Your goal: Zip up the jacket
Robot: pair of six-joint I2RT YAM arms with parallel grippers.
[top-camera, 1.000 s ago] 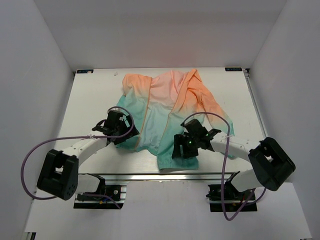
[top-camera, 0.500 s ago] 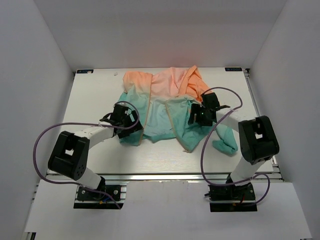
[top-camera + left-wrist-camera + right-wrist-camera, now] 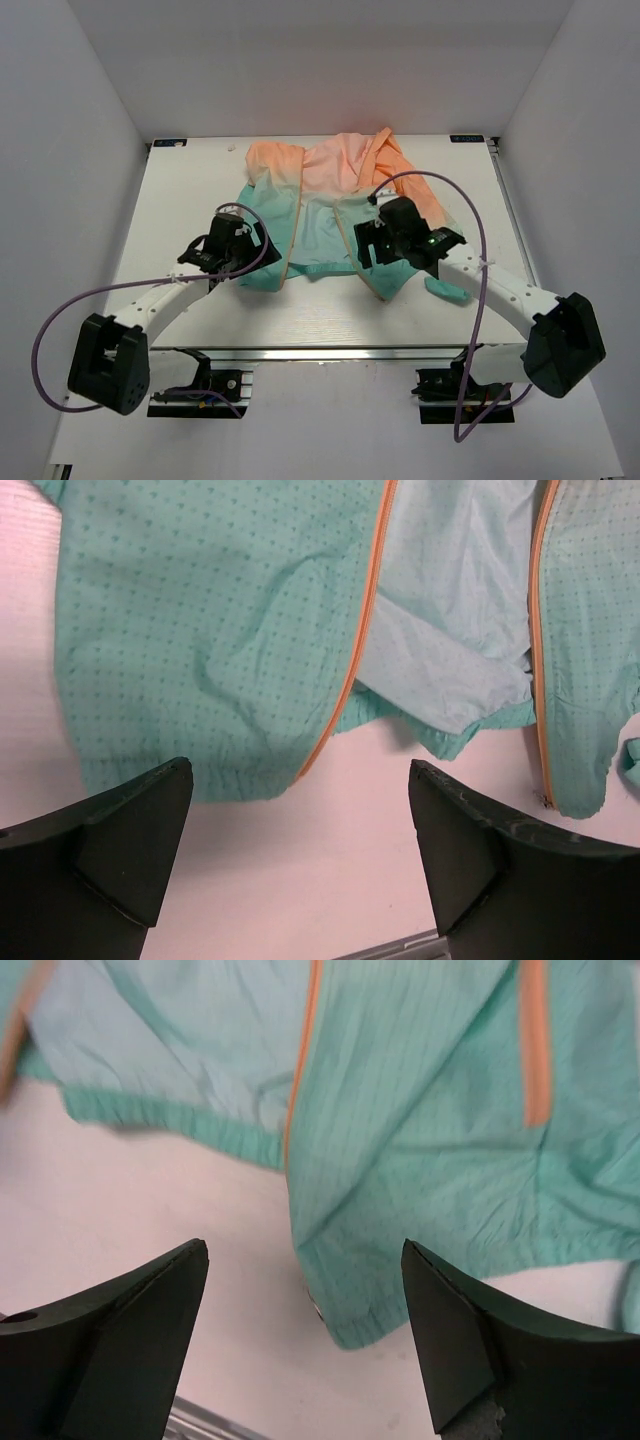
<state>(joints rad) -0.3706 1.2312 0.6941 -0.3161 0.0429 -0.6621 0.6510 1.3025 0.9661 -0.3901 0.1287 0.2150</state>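
Observation:
The jacket [image 3: 320,190] lies flat on the table, peach at the far end and teal at the near hem, with its front open. My left gripper [image 3: 238,255] is open and empty, hovering over the left panel's hem. The left wrist view shows the teal left panel [image 3: 210,640] and both orange zipper edges [image 3: 365,630], apart. My right gripper [image 3: 375,250] is open and empty over the right panel's near corner. The right wrist view shows that corner [image 3: 400,1190] with a small metal zipper end [image 3: 316,1309] between my fingers [image 3: 140,1320].
A teal sleeve end [image 3: 445,290] lies to the right of the right panel. An orange pocket zip [image 3: 535,1040] crosses the right panel. The table's near metal rail [image 3: 330,350] runs just in front of the hem. White walls enclose the table.
The jacket hem now lies farther from the near edge than a second ago. My right gripper has moved forward to the right panel's corner. My left gripper has shifted slightly over the left hem.

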